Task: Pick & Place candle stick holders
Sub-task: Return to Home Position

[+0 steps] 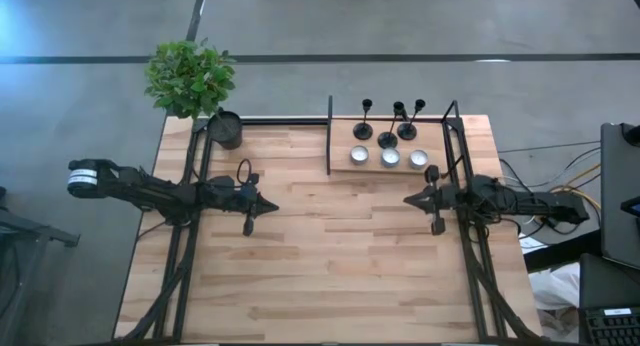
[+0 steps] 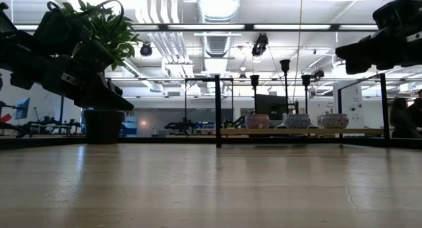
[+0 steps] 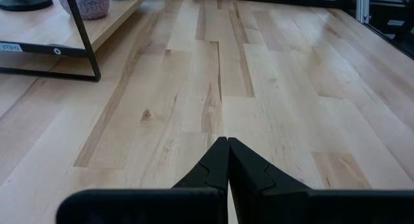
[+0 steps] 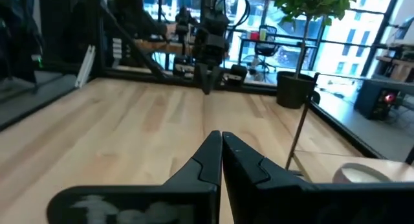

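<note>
Judging by how things lie, the job looks all but finished. All three holders stand upright on the shelf at the table's far right corner. They sit in a loose row along the shelf's back edge, the middle one a little forward of its neighbours. Three candles sit in a row just in front of them, also on the shelf. In the low view the holders' cups rise above the candles. From above I cannot tell for sure whether any holder base touches a candle, but they look just apart.

Nothing of the task remains on the open tabletop, and neither arm carries anything. The left gripper hangs over the table's left half, well apart from the shelf and pointing toward the middle. Its own wrist view shows the fingers pressed together on nothing. The right gripper is just in front of the shelf's near edge, pointing back at the left one. Its fingers likewise meet tip to tip with nothing between them. The plant stands at the far left corner, clear of both arms.

What is left, as I read it, is only for the arms to settle at rest. No holder appears to need another pick or a straightening.
</note>
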`<state>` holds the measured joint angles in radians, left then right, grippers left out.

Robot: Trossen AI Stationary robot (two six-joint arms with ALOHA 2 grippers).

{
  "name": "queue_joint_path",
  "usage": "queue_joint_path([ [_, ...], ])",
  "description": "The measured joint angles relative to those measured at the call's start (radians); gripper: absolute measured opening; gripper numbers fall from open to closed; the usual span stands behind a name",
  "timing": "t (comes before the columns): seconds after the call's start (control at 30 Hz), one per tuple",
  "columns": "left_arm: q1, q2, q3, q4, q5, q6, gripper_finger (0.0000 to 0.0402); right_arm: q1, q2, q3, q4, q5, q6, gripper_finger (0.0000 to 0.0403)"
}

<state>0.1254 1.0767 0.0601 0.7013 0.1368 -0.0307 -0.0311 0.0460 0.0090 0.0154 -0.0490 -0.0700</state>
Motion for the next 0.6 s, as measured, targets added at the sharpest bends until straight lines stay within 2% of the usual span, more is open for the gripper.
queue_joint_path([
  [0.13, 0.000, 0.000, 0.000, -0.002, 0.000, 0.000, 0.0010, 0.000, 0.033, 0.000, 0.001, 0.000, -0.035, 0.0008],
  [0.6, 0.000, -0.017, -0.001, -0.012, 0.000, 0.000, 0.0010, 0.000, 0.069, 0.000, 0.002, 0.001, -0.010, 0.0008],
])
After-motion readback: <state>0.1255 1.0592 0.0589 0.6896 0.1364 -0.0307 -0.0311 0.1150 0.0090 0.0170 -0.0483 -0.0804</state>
